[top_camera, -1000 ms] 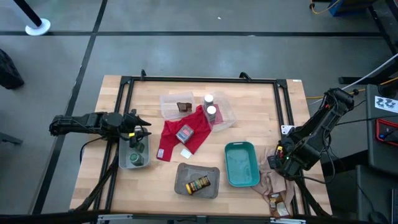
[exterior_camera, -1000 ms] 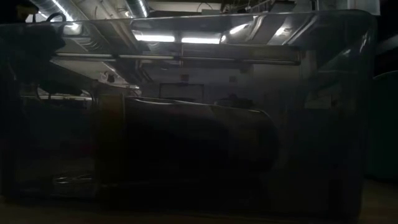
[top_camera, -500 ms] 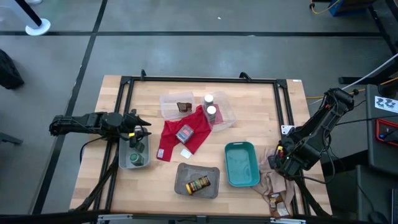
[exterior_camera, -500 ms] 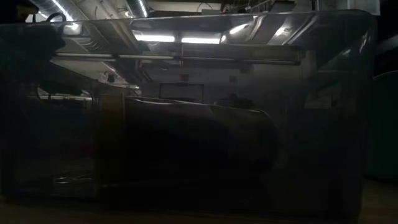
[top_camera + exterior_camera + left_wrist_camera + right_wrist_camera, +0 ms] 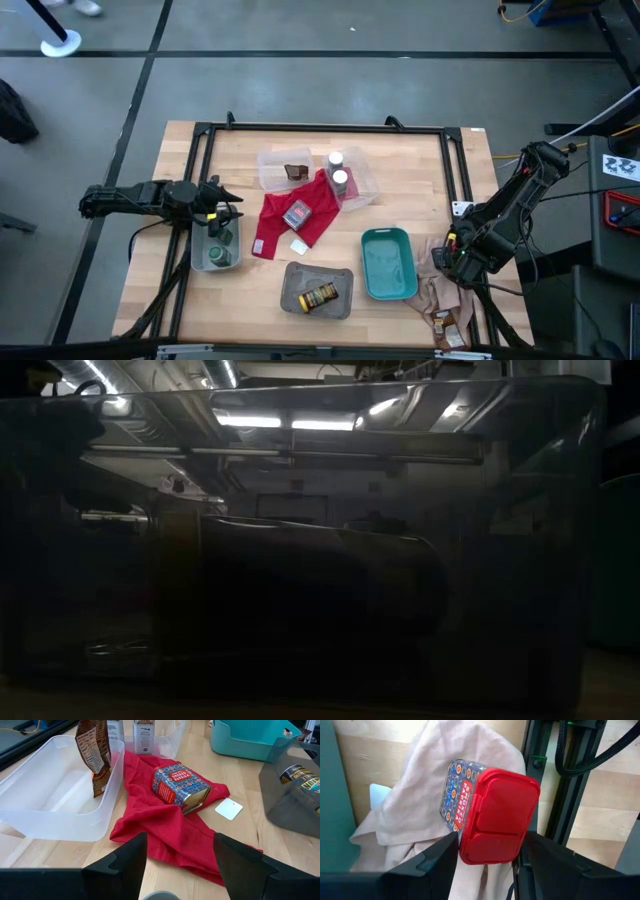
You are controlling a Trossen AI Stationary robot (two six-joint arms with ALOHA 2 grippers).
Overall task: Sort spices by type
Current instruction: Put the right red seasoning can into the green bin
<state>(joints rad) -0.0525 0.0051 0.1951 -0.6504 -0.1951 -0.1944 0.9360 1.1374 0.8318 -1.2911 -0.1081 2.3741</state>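
Gripping a red-lidded patterned metal tin (image 5: 487, 815), our right gripper (image 5: 487, 851) is hovering over beige cloth (image 5: 415, 802) at four o'clock; left gripper (image 5: 179, 851) gaping empty.

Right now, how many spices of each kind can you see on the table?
red tins: 2
white-capped bottles: 2
green-lidded jars: 2, partly hidden
yellow-labelled jar: 1
dark brown packets: 2
Total: 9 that I can make out
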